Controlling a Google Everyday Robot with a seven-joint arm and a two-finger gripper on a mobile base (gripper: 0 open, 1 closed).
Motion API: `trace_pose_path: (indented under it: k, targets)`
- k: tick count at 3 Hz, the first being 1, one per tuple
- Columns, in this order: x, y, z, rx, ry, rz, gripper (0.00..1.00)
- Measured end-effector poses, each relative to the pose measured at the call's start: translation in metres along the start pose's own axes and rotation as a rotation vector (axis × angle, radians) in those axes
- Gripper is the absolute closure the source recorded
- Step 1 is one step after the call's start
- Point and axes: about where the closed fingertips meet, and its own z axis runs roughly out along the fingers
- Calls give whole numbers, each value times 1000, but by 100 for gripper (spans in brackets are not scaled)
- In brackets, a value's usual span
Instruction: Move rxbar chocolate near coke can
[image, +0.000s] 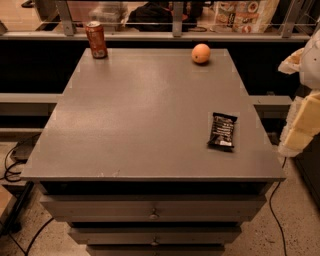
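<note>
Hovering beside the table (125, 125), end effector (302, 125) clear of rxbar chocolate (222, 131).

An orange (201, 53) sits by the bench's (140, 120) far-right corner. Drawers (100, 206) stack under the near edge.

Grey table (140, 115) has coke can (96, 39) far left, orange (201, 53) far right, rxbar chocolate (222, 131) near right, gripper (301, 127) off its right side.
</note>
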Motion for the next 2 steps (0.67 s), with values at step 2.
trace_pose_path:
  k: [2]
  targets:
    - [-9, -4, 8, -13, -75, 7, 0]
